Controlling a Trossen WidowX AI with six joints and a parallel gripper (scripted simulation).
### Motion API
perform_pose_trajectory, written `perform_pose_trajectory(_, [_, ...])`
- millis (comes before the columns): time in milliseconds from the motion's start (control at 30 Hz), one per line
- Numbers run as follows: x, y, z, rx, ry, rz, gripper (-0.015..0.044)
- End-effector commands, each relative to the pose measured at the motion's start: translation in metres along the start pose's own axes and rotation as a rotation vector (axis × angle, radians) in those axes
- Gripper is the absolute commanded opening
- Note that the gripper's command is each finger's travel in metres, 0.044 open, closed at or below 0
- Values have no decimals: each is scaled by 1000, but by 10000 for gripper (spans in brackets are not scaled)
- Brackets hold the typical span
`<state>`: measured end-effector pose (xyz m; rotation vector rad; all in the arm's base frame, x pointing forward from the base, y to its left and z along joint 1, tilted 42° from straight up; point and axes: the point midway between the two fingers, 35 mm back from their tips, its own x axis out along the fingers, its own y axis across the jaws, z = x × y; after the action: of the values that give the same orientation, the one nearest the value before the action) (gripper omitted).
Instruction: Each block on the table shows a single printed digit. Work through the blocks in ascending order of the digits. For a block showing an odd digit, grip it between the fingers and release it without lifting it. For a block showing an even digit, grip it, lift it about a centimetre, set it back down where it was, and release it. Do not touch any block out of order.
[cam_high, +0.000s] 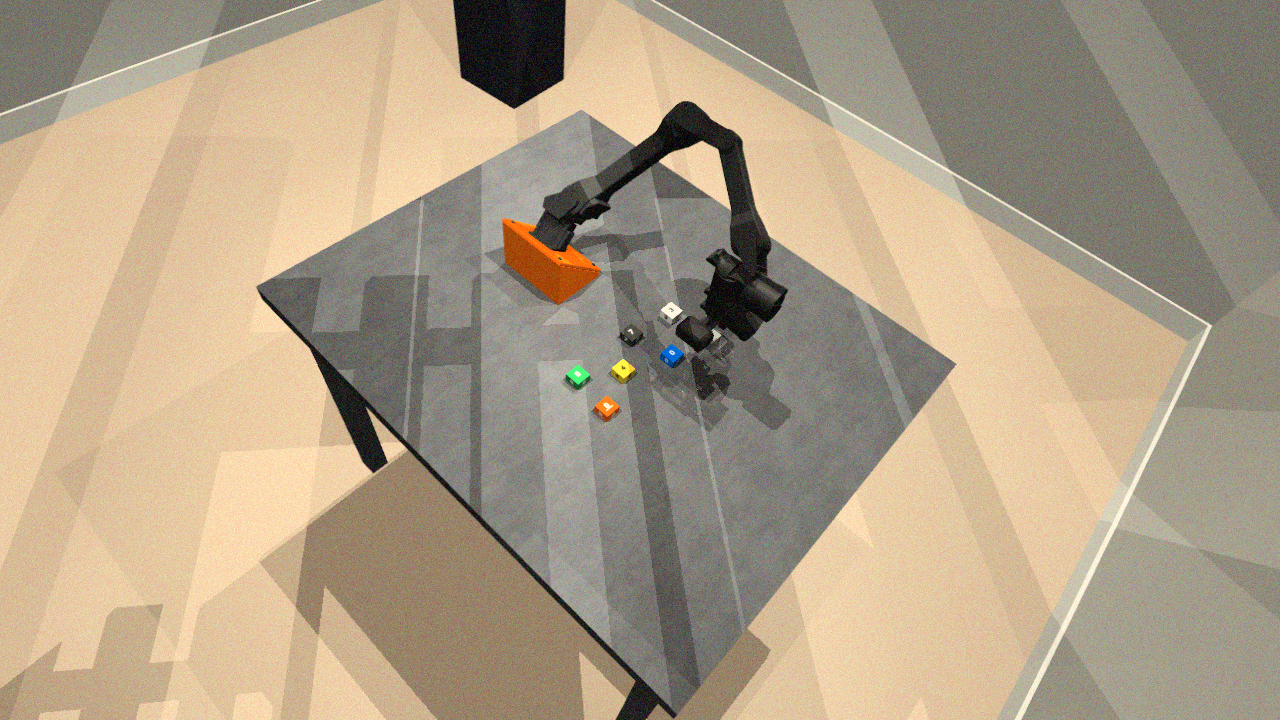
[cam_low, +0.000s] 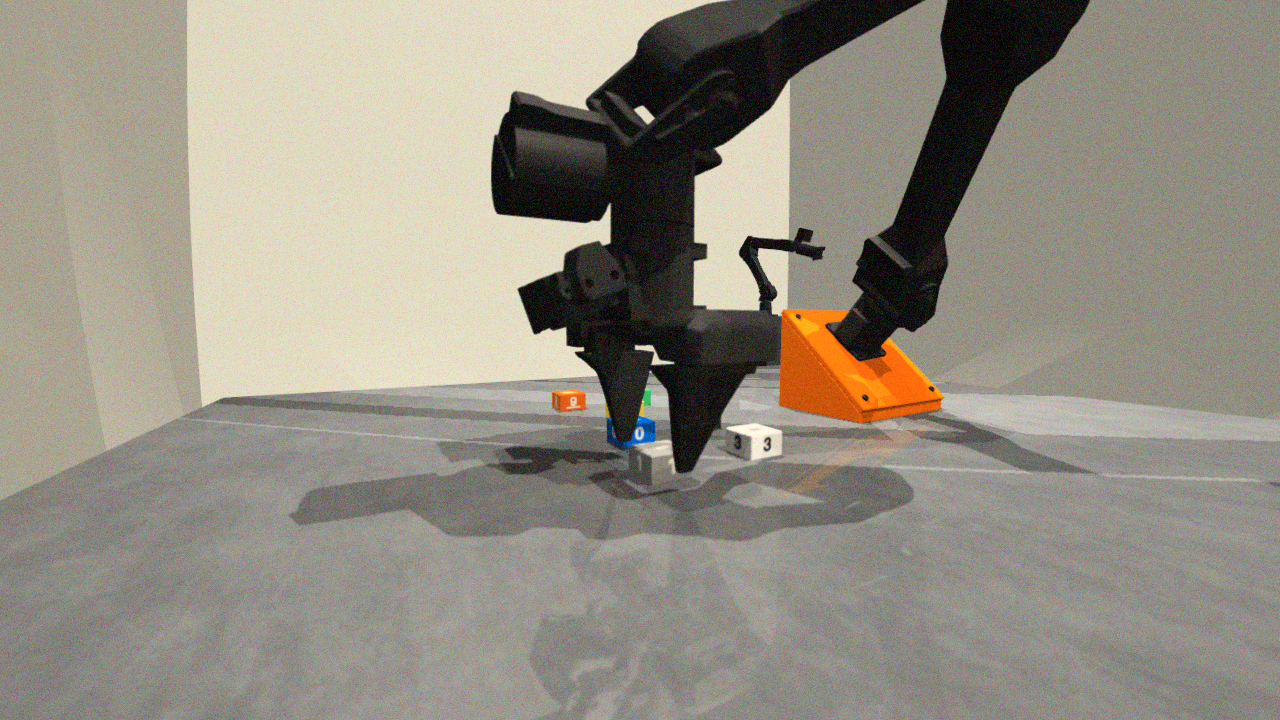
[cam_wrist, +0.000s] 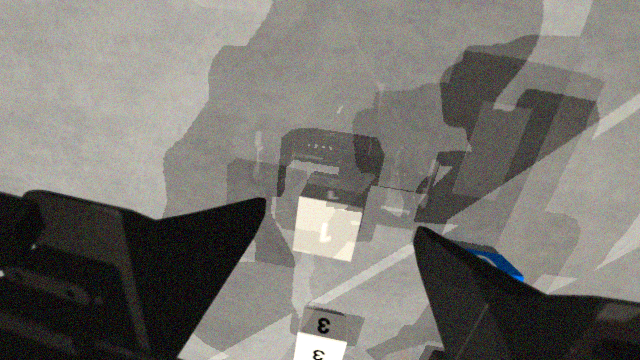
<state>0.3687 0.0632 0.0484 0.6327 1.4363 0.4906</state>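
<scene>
The light grey block 1 (cam_low: 648, 467) (cam_wrist: 325, 230) stands on the table. My gripper (cam_low: 654, 454) (cam_wrist: 339, 220) is open and empty, low at this block, its fingertips apart on either side in the wrist view. One finger covers part of the block in the exterior view. The blue block 0 (cam_high: 671, 356) (cam_low: 631, 433) (cam_wrist: 509, 266) is beside it, partly behind a finger in the wrist view. The white block 3 (cam_high: 671, 313) (cam_low: 753, 442) (cam_wrist: 320, 345) stands nearer the arm's base. The black 7 (cam_high: 631, 335), yellow 4 (cam_high: 622, 370), green 8 (cam_high: 577, 377) and orange 9 (cam_high: 606, 409) (cam_low: 569, 401) stand farther off.
The orange wedge-shaped base (cam_high: 537, 266) (cam_low: 819, 376) carries the arm on the grey table (cam_high: 805, 465). Shadows of the arm fall across the table around the grey and blue blocks. The blue block lies close outside one finger.
</scene>
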Motion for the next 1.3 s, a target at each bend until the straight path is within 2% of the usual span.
perform_pose_trajectory(0, [5,0,-1,6,2,4,400])
perform_pose_trajectory(367, [5,0,-1,6,2,4,120])
perform_pose_trajectory(1267, [5,0,-1,6,2,4,120])
